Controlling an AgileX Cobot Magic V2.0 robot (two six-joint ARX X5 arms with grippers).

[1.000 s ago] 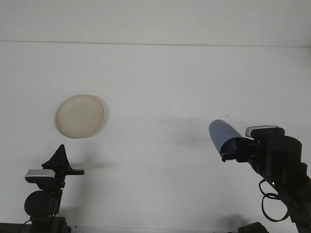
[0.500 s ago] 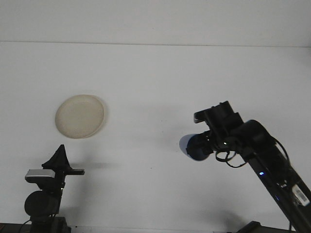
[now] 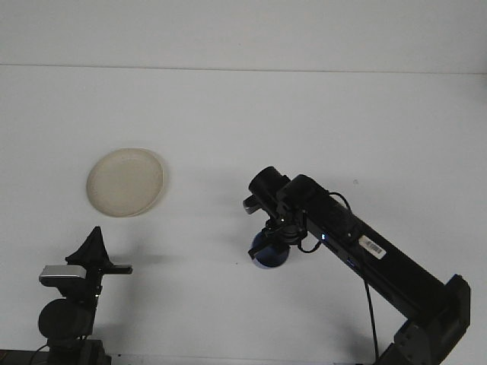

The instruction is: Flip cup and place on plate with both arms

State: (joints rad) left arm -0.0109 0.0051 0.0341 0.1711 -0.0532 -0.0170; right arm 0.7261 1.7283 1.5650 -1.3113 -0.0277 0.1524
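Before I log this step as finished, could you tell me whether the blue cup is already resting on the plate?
No, the blue cup is at the right end effector near the table's middle, well apart from the plate.

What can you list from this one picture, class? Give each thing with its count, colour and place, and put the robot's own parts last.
plate: one, cream, on the left of the white table, nothing on it
cup: one, blue, near the table's middle, under the right tool
table: one, white, fills the view below the back wall
left arm: one, black with a silver block, at the lower left edge, its tool pointing up, away from the plate and the cup
right arm: one, black, reaching from the lower right corner toward the middle, its tool on the cup
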